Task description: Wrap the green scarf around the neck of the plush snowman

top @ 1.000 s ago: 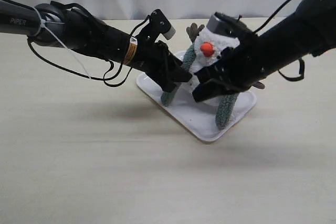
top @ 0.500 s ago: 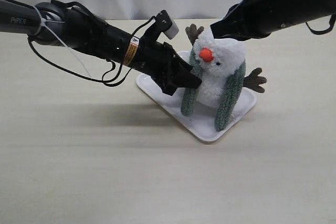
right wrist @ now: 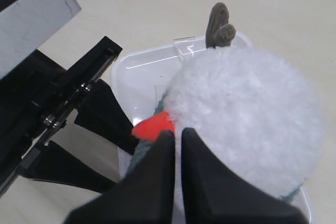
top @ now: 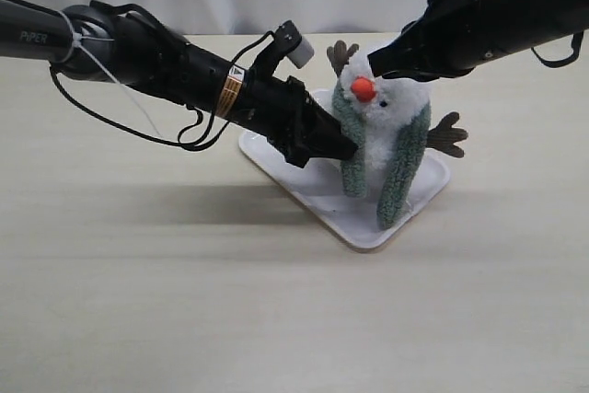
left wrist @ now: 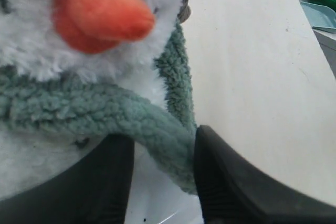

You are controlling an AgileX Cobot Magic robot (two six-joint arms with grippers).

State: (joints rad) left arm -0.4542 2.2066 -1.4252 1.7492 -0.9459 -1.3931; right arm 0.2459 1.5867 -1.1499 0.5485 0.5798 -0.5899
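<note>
Right hand (top: 375,65) is close over the plush snowman (top: 398,106), fingers pressed together, empty.
Left hand (left wrist: 164,148) is part open around the green scarf (top: 405,167) across its chest, above the tray (top: 308,186).

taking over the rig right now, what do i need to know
Left pincer: part open around one end of the green scarf, in front of the plush snowman.
Right pincer: shut on nothing, tips at the snowman's head above the nose.
Snowman stands on the white tray.
Done: scarf hangs from the neck; one strand crosses under the nose, other end dangles.
Left: shut left pincer on the scarf end, carry it round the neck, release.
</note>
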